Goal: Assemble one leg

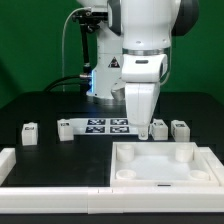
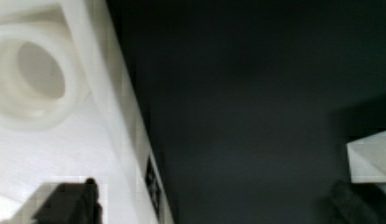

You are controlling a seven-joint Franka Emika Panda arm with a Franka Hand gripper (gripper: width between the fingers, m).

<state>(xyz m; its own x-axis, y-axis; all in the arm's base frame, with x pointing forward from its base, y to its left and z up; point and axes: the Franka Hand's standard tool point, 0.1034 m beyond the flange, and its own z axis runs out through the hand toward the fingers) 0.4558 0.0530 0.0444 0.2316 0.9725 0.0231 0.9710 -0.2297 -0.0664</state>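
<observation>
The hand (image 1: 143,131) hangs fingertips-down from the white arm (image 1: 150,40), above the far rim of the tray-like piece (image 1: 165,172). Whether it touches that rim cannot be told. In the wrist view its two dark fingers (image 2: 65,203) stand wide apart, with only the tray-like piece's white edge and the dark worktop (image 2: 243,100) between them, so the hand grips nothing. The leg (image 1: 160,128), a stubby white block with a black-and-white tag on its face, stands upright on the worktop just beside the hand, toward the exterior view's right. A second leg (image 1: 180,127) stands close beyond it. Two further legs (image 1: 30,130) stand well apart toward the exterior view's left, past the marker board (image 1: 105,126). The tray-like piece lies in front; its round corner socket (image 2: 30,70) shows only its own white floor. A white corner (image 2: 371,158) at the edge of the wrist view is cropped too closely to identify.
</observation>
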